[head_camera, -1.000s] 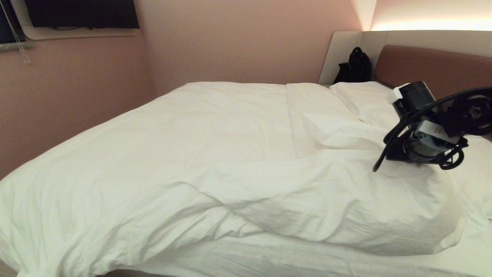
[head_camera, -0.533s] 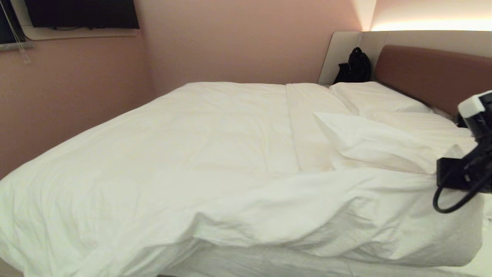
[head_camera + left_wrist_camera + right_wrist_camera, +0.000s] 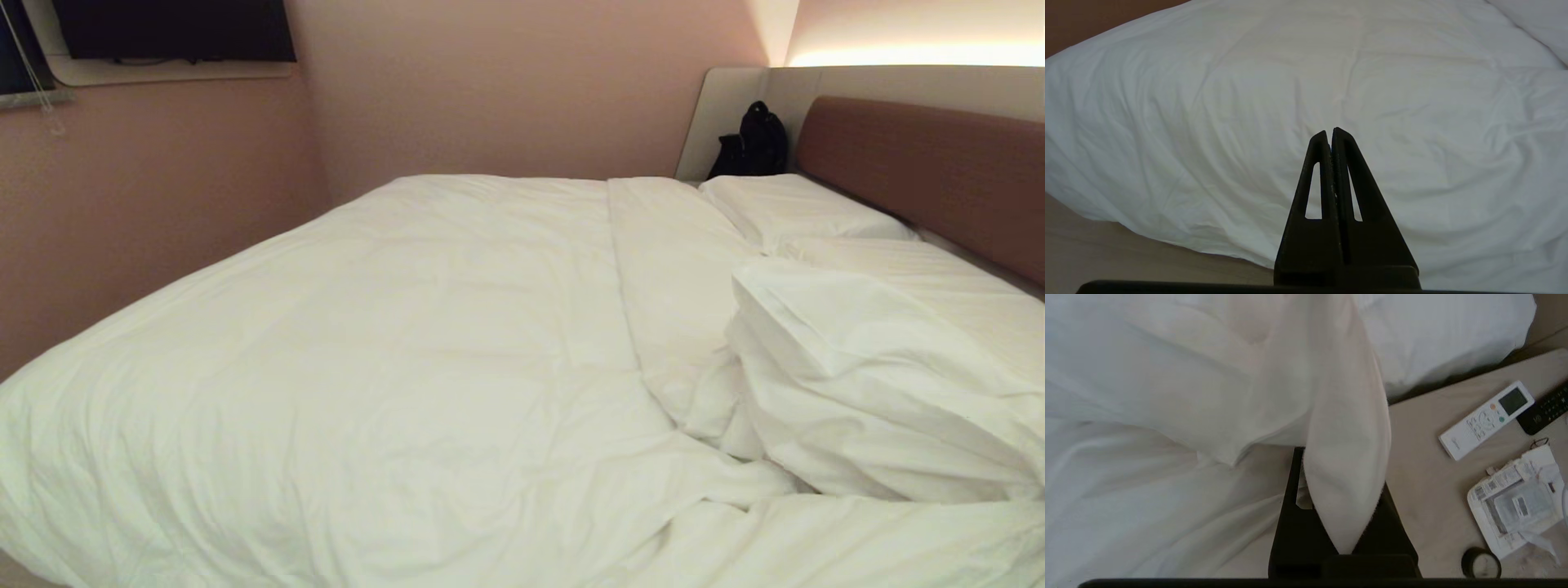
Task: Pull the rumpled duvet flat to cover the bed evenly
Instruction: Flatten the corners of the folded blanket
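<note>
The right gripper [image 3: 1345, 506], out of the head view, is clamping a corner of the duvet [image 3: 392, 367] between closed jaws over the bedside ledge [image 3: 1425, 477] where two remotes [image 3: 1488, 418] are lying, while the left gripper [image 3: 1331, 134] is hanging shut and empty beside the bed [image 3: 922, 155]. The duvet is lying smooth over most of the bed, but near the pillows [image 3: 796, 208] on the robot's right it is bunching into a folded heap, so I judge that corner is left to draw flat.
</note>
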Controlling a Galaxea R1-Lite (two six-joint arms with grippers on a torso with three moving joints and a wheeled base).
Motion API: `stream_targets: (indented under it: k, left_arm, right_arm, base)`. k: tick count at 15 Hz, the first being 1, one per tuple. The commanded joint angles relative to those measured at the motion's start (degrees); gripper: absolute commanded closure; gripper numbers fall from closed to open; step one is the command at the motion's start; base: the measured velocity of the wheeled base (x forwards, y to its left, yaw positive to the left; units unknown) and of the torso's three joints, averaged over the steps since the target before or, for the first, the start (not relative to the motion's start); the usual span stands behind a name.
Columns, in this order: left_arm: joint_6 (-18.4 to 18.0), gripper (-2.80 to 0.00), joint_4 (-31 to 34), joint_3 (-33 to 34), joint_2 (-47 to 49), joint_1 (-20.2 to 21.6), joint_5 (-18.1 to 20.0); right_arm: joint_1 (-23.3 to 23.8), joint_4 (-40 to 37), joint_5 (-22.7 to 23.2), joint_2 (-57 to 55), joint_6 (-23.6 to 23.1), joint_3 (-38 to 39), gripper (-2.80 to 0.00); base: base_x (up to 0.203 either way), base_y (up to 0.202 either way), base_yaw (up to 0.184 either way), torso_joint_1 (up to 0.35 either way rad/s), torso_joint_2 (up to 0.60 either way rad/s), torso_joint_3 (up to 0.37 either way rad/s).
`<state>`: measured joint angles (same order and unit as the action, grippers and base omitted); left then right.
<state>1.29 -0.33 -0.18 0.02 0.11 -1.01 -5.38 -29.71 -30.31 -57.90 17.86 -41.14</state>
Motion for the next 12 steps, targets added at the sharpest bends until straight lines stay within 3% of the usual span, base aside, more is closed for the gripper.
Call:
stream_targets:
  k: [1,8,12]
  left_arm:
    - [0.0,0.00,0.0,0.0,0.0,0.1,0.0]
    - [0.0,0.00,0.0,0.0,0.0,0.1,0.0]
    - [0.0,0.00,0.0,0.0,0.0,0.0,0.0]
  right_arm:
    - [0.1,-0.1,1.3,5.1,0.1,3.6,0.00]
    - [-0.1,-1.2,6.6,19.0,-1.4,10.2,0.00]
    - [-0.2,-2.9,7.2,26.3,-2.2,13.9,0.00]
  base:
    - [0.000,0.000,0.000,0.000,0.00,0.000]
    - [0.000,0.000,0.000,0.000,0.00,0.000]
    - [0.000,0.000,0.000,0.000,0.00,0.000]
